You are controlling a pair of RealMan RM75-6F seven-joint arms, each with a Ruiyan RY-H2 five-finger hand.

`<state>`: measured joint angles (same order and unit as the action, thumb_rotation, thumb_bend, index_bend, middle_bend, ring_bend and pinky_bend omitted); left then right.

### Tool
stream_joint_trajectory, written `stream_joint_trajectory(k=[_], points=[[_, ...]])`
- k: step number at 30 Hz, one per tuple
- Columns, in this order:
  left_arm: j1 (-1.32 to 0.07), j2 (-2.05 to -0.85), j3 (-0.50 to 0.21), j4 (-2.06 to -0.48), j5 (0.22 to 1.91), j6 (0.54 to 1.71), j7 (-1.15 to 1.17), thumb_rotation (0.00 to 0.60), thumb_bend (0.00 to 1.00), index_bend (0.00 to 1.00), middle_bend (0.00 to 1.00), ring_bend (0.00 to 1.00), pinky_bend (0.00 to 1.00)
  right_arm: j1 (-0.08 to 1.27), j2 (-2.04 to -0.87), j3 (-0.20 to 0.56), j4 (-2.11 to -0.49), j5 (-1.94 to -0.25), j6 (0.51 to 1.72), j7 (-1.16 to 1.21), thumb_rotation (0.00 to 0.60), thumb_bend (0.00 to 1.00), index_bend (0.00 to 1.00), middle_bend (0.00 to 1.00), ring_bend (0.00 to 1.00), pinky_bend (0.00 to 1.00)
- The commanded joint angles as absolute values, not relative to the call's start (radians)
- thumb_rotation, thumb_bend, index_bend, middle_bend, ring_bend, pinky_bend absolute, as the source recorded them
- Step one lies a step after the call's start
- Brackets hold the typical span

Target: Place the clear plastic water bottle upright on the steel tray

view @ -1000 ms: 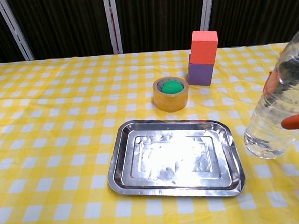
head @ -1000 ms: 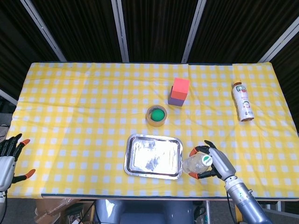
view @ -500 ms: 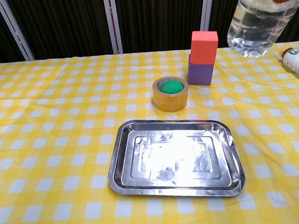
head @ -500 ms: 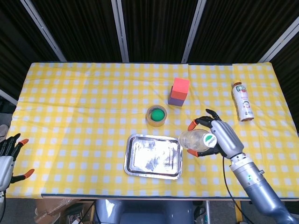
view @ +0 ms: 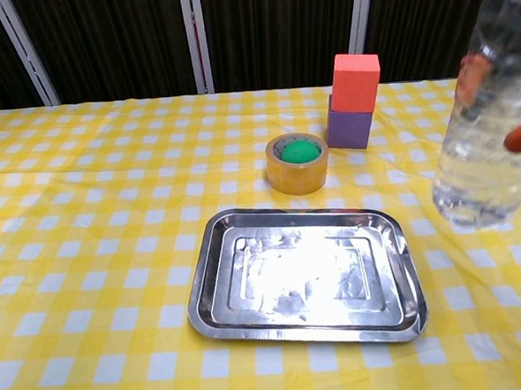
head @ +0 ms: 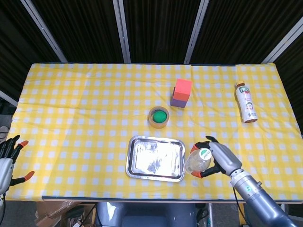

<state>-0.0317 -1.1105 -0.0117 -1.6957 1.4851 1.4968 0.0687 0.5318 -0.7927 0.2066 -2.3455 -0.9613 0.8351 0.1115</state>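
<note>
Transport is the step you are in: your right hand (head: 221,160) grips the clear plastic water bottle (head: 198,161), fingers wrapped around its body, and carries it roughly upright with the green-and-white cap showing from above in the head view. In the chest view the bottle (view: 491,137) hangs just off the tray's right edge, its base looking clear of the cloth, though I cannot tell how high it rides. Just to the left of your hand lies the steel tray (head: 176,176), bare and shiny, so judged from here the bottle is beside the tray, not yet over it. Your next move calls for a short sideways carry to the left until the base sits above the flat middle of the tray (view: 212,246), then a straight descent with the bottle kept vertical; release only once the base rests flat, since the water inside could tip it if it lands on the raised rim. Beyond the tray, ahead of your hand and to the left, stands the tape roll (head: 158,117), and further on the stacked blocks (head: 182,92); neither is in your path. Your left hand (head: 6,163) waits far off at the table's near corner, fingers spread and holding nothing.
</note>
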Motion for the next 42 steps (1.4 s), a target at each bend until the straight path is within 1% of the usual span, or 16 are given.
stream_joint_trajectory(k=[1,4,7,11,13,18,23,26,28,31,33,36,39,41,42], points=[[-0.032,-1.111,-0.011,-1.695,1.486,1.497,0.07,0.6,0.15,0.15,0.0,0.0,0.0,0.53,-0.964,0.129,-2.29,-0.96,0.837,0.064,0.6,0.44,0.78,0.6,0.3,0.0],[-0.031,-1.109,-0.014,-1.695,1.484,1.499,0.065,0.6,0.15,0.15,0.0,0.0,0.0,0.548,-1.005,0.121,-2.269,-0.946,0.857,0.02,0.6,0.5,0.79,0.62,0.32,0.0],[-0.03,-1.106,-0.016,-1.692,1.479,1.499,0.056,0.6,0.15,0.15,0.0,0.0,0.0,0.566,-0.996,0.127,-2.293,-0.906,0.898,-0.027,0.6,0.55,0.81,0.62,0.32,0.0],[-0.032,-1.105,-0.015,-1.69,1.478,1.493,0.053,0.6,0.15,0.15,0.0,0.0,0.0,0.596,-0.905,0.161,-2.356,-0.851,0.946,-0.081,0.6,0.61,0.83,0.64,0.33,0.0],[-0.033,-1.106,-0.014,-1.691,1.48,1.493,0.053,0.6,0.15,0.15,0.0,0.0,0.0,0.615,-0.842,0.197,-2.356,-0.855,0.928,-0.07,0.6,0.62,0.84,0.65,0.34,0.0],[-0.03,-1.103,-0.016,-1.694,1.48,1.499,0.049,0.6,0.15,0.15,0.01,0.0,0.0,0.644,-0.641,0.311,-2.356,-0.897,0.829,0.058,0.6,0.63,0.85,0.65,0.34,0.0],[-0.029,-1.102,-0.014,-1.695,1.482,1.499,0.048,0.6,0.15,0.15,0.01,0.0,0.0,0.662,-0.384,0.433,-2.356,-0.938,0.659,0.253,0.6,0.63,0.85,0.65,0.34,0.0],[-0.03,-1.103,-0.014,-1.695,1.483,1.498,0.05,0.6,0.15,0.15,0.01,0.0,0.0,0.659,-0.291,0.474,-2.356,-0.962,0.563,0.37,0.6,0.63,0.85,0.65,0.34,0.0],[-0.029,-1.103,-0.013,-1.695,1.484,1.498,0.05,0.6,0.15,0.15,0.01,0.0,0.0,0.646,-0.265,0.477,-2.356,-0.986,0.512,0.418,0.6,0.63,0.85,0.65,0.34,0.0],[-0.029,-1.103,-0.013,-1.695,1.484,1.499,0.05,0.6,0.15,0.15,0.01,0.0,0.0,0.61,-0.294,0.445,-2.356,-1.032,0.472,0.442,0.6,0.63,0.85,0.65,0.34,0.0],[-0.029,-1.103,-0.013,-1.695,1.484,1.499,0.051,0.6,0.15,0.15,0.01,0.0,0.0,0.572,-0.357,0.402,-2.356,-1.069,0.486,0.433,0.6,0.63,0.85,0.65,0.34,0.0],[-0.029,-1.104,-0.014,-1.696,1.483,1.498,0.053,0.6,0.15,0.15,0.01,0.0,0.0,0.523,-0.467,0.325,-2.356,-1.094,0.548,0.373,0.6,0.63,0.85,0.65,0.34,0.0],[-0.03,-1.106,-0.014,-1.694,1.481,1.496,0.058,0.6,0.15,0.15,0.01,0.0,0.0,0.479,-0.621,0.241,-2.356,-1.071,0.666,0.292,0.6,0.63,0.85,0.65,0.34,0.0],[-0.031,-1.109,-0.014,-1.693,1.479,1.493,0.063,0.6,0.15,0.15,0.01,0.0,0.0,0.462,-0.728,0.206,-2.341,-1.05,0.733,0.266,0.6,0.63,0.85,0.65,0.34,0.0],[-0.032,-1.11,-0.014,-1.693,1.479,1.492,0.065,0.6,0.15,0.15,0.01,0.0,0.0,0.457,-0.76,0.197,-2.331,-1.049,0.75,0.262,0.6,0.63,0.85,0.65,0.34,0.0]])
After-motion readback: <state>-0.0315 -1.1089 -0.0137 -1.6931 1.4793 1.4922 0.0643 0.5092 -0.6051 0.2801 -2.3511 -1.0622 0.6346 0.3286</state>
